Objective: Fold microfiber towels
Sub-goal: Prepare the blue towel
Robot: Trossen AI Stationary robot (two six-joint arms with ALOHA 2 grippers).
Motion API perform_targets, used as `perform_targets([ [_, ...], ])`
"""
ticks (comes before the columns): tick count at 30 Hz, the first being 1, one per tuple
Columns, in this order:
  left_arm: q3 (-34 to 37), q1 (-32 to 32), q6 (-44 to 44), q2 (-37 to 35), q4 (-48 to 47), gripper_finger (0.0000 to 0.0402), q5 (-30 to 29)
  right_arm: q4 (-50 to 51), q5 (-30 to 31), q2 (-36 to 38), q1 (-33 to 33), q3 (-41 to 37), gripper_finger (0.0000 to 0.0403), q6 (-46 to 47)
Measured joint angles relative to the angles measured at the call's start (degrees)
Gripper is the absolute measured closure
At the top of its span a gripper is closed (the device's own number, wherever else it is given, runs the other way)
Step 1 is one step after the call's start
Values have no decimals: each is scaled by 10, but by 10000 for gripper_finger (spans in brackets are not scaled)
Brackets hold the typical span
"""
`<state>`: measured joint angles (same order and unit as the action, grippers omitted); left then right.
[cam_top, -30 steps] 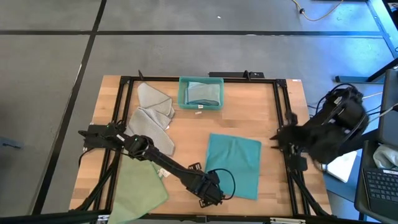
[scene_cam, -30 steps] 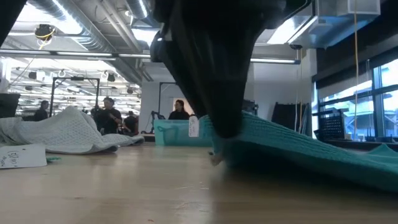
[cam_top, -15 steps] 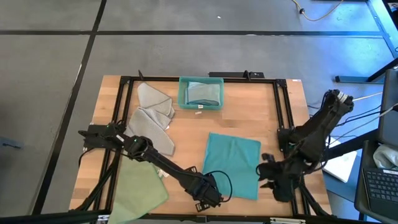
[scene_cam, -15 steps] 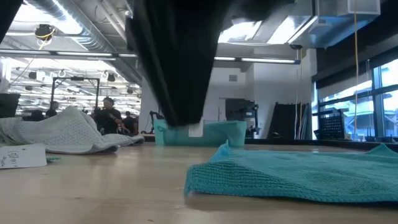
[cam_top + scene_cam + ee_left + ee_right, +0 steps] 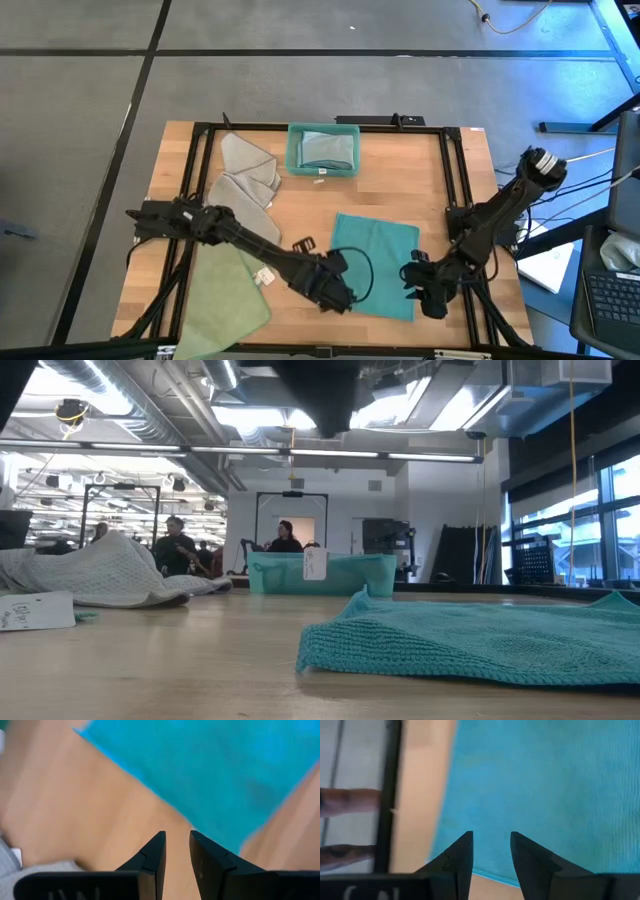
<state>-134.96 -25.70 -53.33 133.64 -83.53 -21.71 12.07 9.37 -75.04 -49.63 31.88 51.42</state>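
step: both grippers, left [image 5: 335,293] and right [image 5: 425,288], open and empty, flank the teal towel [image 5: 378,262]; next, grip its near corners.

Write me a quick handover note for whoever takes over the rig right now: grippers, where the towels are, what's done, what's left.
Left gripper: open, empty, above the teal towel's near left corner.
Right gripper: open, empty, over that towel's near right edge.
Teal towel lies flat and unfolded mid-table.
Pale green towel lies flat at the near left.
Grey towels are bunched at the far left.
Bin at the far edge holds one towel.
Left: fold the teal, green and grey towels.
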Motion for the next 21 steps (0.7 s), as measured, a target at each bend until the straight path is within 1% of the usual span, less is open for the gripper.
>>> perform_targets([
  [3, 0, 18, 0, -7, 31, 323, -18, -16, 0, -26, 1, -20, 270, 11],
  [9, 0, 45, 32, -7, 68, 323, -11, -22, -17, -60, -2, -29, 270, 24],
  [15, 0, 59, 75, -7, 68, 323, -8, -10, -55, -56, -5, -28, 270, 21],
  [17, 0, 64, 97, -7, 75, 323, -17, -3, -61, -55, -5, -27, 270, 21],
  [19, 6, 74, 127, -3, 111, 324, -28, 0, -64, -52, -5, -27, 270, 21],
  [21, 21, 85, 169, 2, 155, 324, -26, 14, -68, -43, -5, -25, 270, 22],
])
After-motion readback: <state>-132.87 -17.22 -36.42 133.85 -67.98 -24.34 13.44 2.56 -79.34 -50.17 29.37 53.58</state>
